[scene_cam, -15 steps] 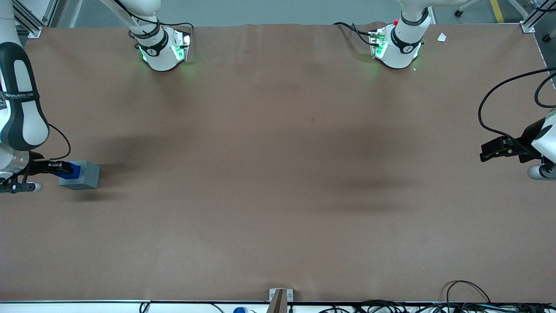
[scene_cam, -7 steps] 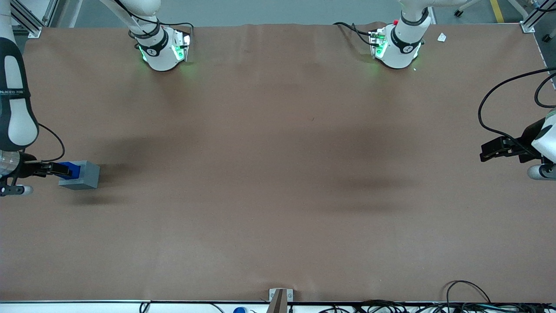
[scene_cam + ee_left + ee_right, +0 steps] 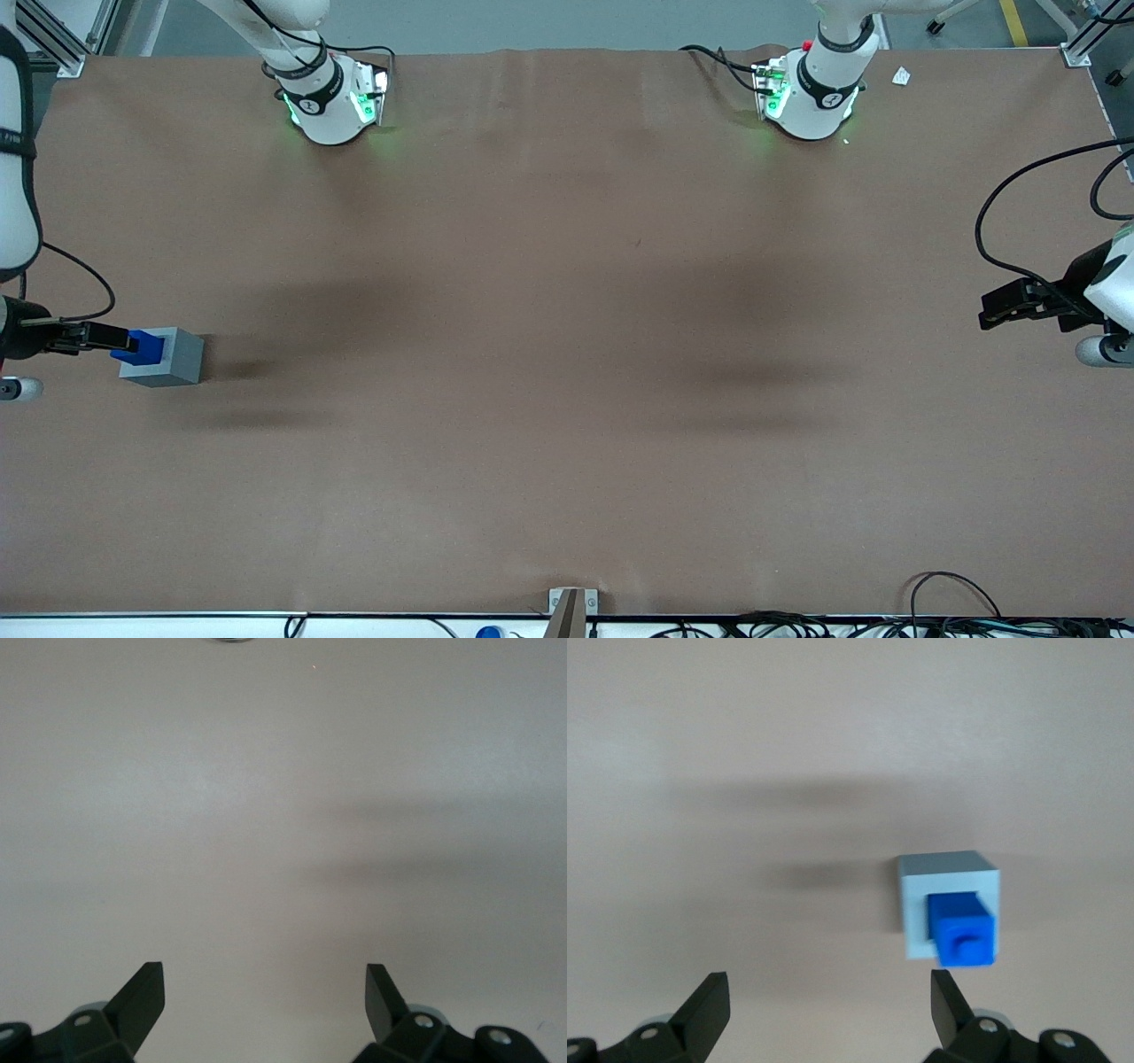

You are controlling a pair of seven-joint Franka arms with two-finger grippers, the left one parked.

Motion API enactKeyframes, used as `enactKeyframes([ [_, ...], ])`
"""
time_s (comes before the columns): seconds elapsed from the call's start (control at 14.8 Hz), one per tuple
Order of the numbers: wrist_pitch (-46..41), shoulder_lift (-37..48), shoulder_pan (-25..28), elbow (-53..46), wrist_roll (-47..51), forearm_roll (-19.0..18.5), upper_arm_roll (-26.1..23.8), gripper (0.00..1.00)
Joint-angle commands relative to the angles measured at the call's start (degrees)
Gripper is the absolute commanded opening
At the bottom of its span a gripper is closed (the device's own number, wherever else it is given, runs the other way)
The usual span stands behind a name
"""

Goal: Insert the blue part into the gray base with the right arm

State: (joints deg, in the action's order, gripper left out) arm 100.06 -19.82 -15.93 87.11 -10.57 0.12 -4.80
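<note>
Gripper agape above boxy gray base — blue part seated.

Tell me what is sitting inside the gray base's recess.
The blue part sits in the gray base, its stub standing above the pale rim. How deep it reaches and the recess floor are covered. The gripper hangs open above, touching neither.

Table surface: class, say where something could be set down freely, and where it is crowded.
The brown table lies bare from the gray base to the parked arm's end, and between the arm pedestals and the near edge. Crowded: the working arm's end, where the blue part sits in the base, the open claw just beside it.
</note>
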Motion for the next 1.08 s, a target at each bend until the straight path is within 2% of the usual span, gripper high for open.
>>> enactKeyframes([
  [0.0, -2.33, 2.93, 2.13, -1.24, 4.85, -0.21, 0.06, 1.00],
  [0.34, -7.50, 8.91, 5.81, -1.33, 10.11, -0.47, 0.14, 1.00],
  [0.54, -9.01, 11.38, 8.72, -1.42, 13.98, -3.72, 0.06, 1.00],
  [0.74, -9.44, 10.86, 9.34, -5.44, 14.79, -3.55, 0.15, 1.00],
  [1.01, -10.15, 10.85, 9.43, -5.82, 14.61, -3.46, 0.15, 1.00],
])
